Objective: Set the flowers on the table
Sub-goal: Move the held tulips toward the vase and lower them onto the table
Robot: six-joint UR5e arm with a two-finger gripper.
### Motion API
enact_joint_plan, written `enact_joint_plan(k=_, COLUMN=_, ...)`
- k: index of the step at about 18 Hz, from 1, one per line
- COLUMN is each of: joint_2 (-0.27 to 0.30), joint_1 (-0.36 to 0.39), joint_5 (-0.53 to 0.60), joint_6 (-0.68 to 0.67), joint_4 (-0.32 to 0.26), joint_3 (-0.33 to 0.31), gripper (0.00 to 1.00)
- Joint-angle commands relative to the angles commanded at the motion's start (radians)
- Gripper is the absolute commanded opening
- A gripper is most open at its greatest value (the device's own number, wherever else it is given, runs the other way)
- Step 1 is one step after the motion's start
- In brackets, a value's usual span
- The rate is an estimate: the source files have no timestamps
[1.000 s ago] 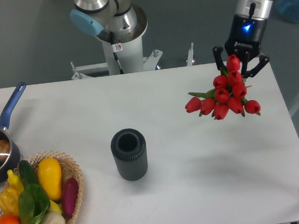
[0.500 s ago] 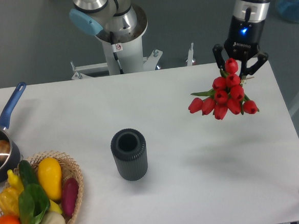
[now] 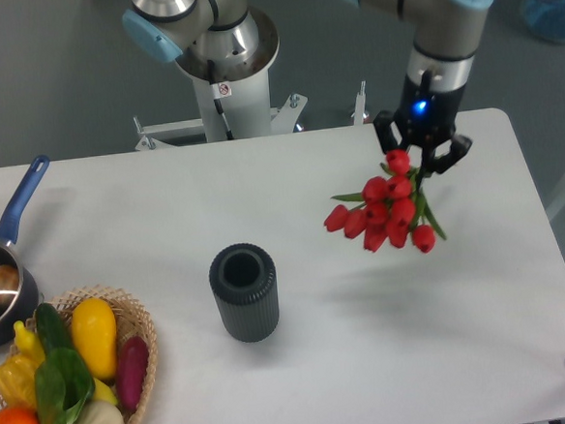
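Bright, even overhead light, no harsh glare. White table [image 3: 303, 366] slightly washed out. Soft diffuse shadows: faint one under the flowers [image 3: 385, 215], another beside the dark vase [image 3: 244, 292]. Blue LED glows on the gripper [image 3: 422, 154]. Mild softness overall, pic low-res; bkgd floor dimmer.

The black two-finger gripper [image 3: 422, 154] was visible above the bunch of red tulip flowers [image 3: 387, 208], holding it. The dark saucepan with a blue handle [image 3: 4, 273] ran off the left edge; the wicker basket of vegetables [image 3: 138, 363] and the white counter [image 3: 390, 360] were cut below.
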Motion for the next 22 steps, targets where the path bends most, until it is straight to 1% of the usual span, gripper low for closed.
enact_joint_plan(k=1, joint_2=-0.003, joint_1=-0.006, joint_5=0.012, joint_6=0.000, joint_4=-0.002, joint_3=-0.002, gripper=0.36)
enact_joint_plan(k=3, joint_2=-0.028, joint_1=-0.031, joint_5=0.041, joint_6=0.000, joint_4=-0.002, joint_3=-0.002, gripper=0.36)
enact_joint_plan(k=6, joint_2=-0.038, joint_1=-0.051, joint_5=0.091, joint_6=0.006, joint_4=-0.009, joint_3=-0.002, gripper=0.36)
enact_joint_plan(k=14, joint_2=-0.051, joint_1=-0.058, joint_5=0.134, joint_6=0.031, joint_4=-0.020, joint_3=-0.035, gripper=0.36)
enact_joint_plan(k=16, joint_2=-0.051, joint_1=-0.061, joint_5=0.169, joint_6=0.041, joint_4=-0.020, joint_3=-0.041, gripper=0.36)
enact_joint_plan(k=19, joint_2=-0.071, joint_1=-0.083, joint_5=0.198, joint_6=0.045, joint_4=-0.020, joint_3=-0.040, gripper=0.36)
enact_joint_plan(k=22, joint_2=-0.084, joint_1=-0.106, joint_5=0.198, joint_6=0.045, joint_4=-0.020, joint_3=-0.040, gripper=0.36)
